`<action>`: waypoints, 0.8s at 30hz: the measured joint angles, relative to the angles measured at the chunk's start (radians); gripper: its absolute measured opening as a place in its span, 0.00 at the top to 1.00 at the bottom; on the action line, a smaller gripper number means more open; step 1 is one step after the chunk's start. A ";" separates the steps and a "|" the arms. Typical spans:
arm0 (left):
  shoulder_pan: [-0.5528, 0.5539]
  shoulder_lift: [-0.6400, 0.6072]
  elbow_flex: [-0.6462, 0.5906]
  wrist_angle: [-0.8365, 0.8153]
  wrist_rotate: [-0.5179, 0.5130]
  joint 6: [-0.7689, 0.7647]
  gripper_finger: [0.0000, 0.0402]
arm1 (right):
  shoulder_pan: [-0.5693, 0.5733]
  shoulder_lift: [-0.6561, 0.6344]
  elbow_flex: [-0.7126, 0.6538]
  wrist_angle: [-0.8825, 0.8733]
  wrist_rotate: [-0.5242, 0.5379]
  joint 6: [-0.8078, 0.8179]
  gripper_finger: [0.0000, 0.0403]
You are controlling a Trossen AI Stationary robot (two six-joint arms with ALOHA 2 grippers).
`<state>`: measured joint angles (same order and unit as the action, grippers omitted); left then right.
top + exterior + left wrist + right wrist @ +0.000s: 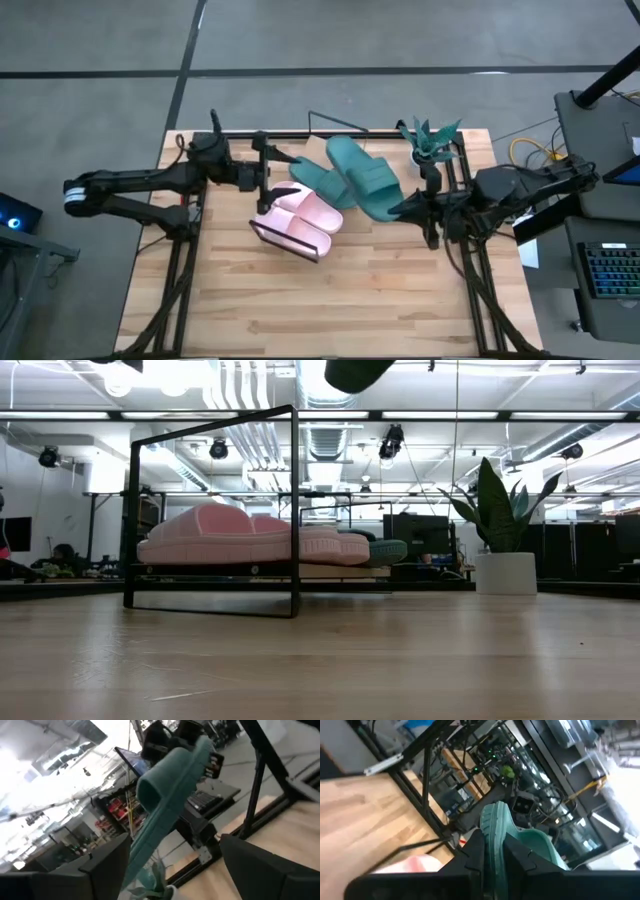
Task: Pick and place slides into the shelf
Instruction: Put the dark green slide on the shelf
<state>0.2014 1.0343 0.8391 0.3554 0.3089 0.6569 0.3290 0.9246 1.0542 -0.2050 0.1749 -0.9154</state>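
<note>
Right fingers (492,857) clamp teal slide (520,837); left fingers (165,870) spread beside it.

You have two pale pink slides (300,222) lying side by side on the shelf (262,236), a light-wood board in a thin black wire frame, angled on the tabletop. Two teal-green slides sit just beyond: one (318,182) beside the pink pair, the other (366,178) lifted and tilted.

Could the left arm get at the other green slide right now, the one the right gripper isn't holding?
Probably yes: the left gripper is open well above the free teal slide, with nothing between them. The right gripper is shut on the other teal slide, crowding from its far side.
</note>
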 joint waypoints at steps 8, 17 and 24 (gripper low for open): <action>-0.033 0.130 -0.002 0.138 -0.020 0.210 0.27 | 0.000 0.003 0.000 0.007 0.001 0.102 0.93; -0.033 0.259 0.004 0.308 -0.087 0.273 0.27 | -0.002 0.021 0.002 0.016 0.001 0.130 0.93; -0.033 0.322 0.059 0.314 -0.171 0.274 0.27 | -0.002 0.021 0.003 0.027 0.000 0.129 0.93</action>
<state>0.1680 1.3558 0.8983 0.6691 0.1381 0.9312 0.3271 0.9460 1.0576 -0.1776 0.1753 -0.7868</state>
